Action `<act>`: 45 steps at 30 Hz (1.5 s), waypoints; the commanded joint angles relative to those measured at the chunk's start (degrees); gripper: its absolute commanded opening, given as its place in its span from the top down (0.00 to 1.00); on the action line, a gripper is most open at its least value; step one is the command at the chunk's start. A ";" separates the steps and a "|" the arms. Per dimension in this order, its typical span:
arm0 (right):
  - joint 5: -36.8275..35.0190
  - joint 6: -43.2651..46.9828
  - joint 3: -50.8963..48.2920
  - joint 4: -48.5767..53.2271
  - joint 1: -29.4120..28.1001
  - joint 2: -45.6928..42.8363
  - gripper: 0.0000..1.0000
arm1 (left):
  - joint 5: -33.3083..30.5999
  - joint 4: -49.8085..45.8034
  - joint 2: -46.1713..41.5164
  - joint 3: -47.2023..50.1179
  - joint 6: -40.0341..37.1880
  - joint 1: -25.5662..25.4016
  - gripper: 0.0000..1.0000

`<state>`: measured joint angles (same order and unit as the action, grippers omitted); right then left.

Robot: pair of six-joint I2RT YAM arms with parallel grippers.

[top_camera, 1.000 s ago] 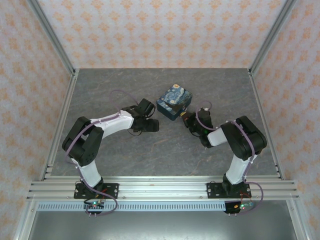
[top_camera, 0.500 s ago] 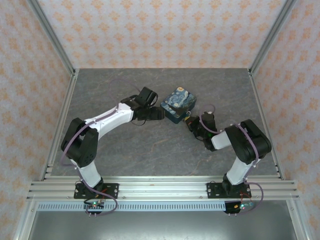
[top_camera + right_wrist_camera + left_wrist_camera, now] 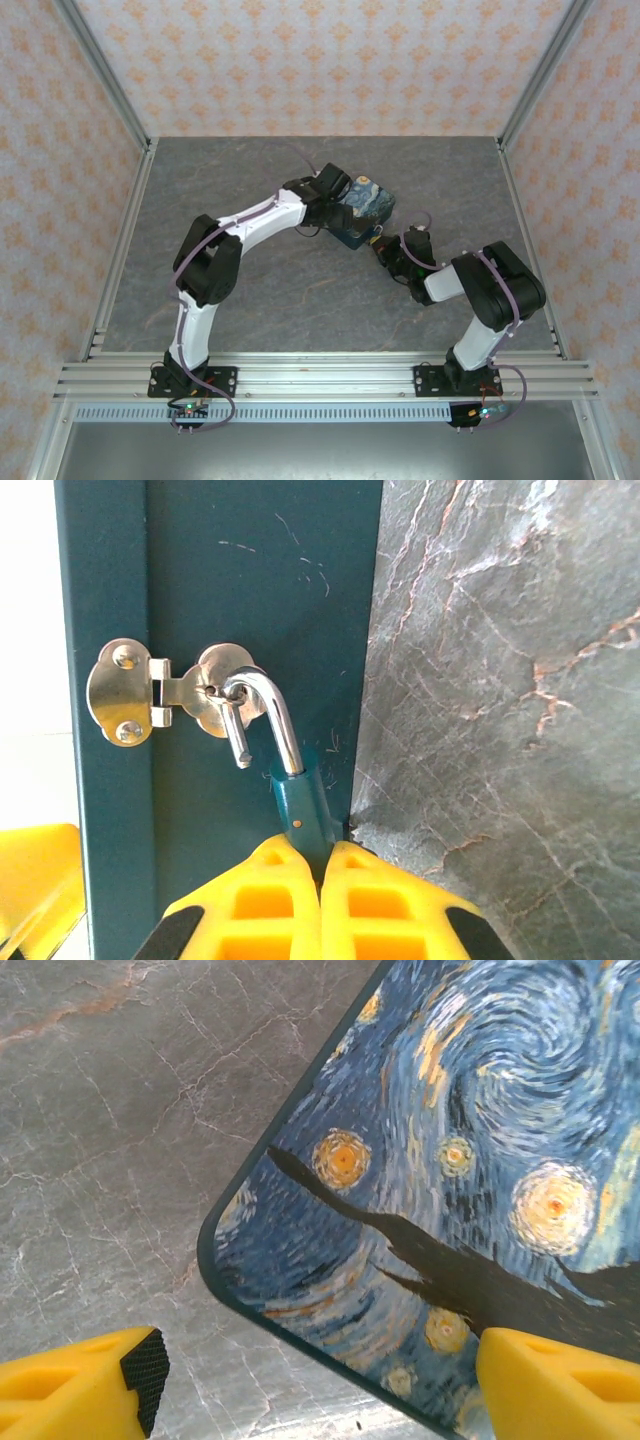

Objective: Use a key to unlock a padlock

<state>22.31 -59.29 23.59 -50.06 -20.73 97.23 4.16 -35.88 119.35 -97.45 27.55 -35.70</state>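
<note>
Padlock (image 3: 298, 805), teal, on hasp (image 3: 165, 692) at 5 o'clock side of printed box (image 3: 450, 1160): right gripper (image 3: 322, 880) pinched on its body, left gripper (image 3: 318, 1365) spread over a box corner; shackle (image 3: 275, 715) seemingly sprung, so unhooking from hasp likely next.

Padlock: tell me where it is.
In the right wrist view the padlock is hooked on the hasp on the dark blue side of the box, its teal body in the shut jaws of the right gripper.
</note>
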 commanded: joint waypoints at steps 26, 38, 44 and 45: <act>3.25 1.76 7.69 0.83 7.95 4.37 1.00 | -8.30 -11.22 8.00 -6.50 -8.77 -4.35 0.21; 6.28 0.99 1.36 0.61 9.59 -0.78 1.00 | -5.83 -10.39 4.64 -5.83 -8.05 -4.38 0.19; 6.60 1.68 -6.61 8.83 9.57 -12.47 1.00 | -2.08 -10.02 -1.30 -4.46 -7.02 -4.35 0.16; 6.35 2.21 -7.83 11.09 9.57 -14.85 0.99 | -1.45 -9.63 -2.81 -3.36 -6.71 -4.33 0.15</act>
<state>28.56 -58.37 17.87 -43.51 -11.42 86.87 -0.10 -41.80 121.47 -103.04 20.91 -39.66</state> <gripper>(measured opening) 0.048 0.847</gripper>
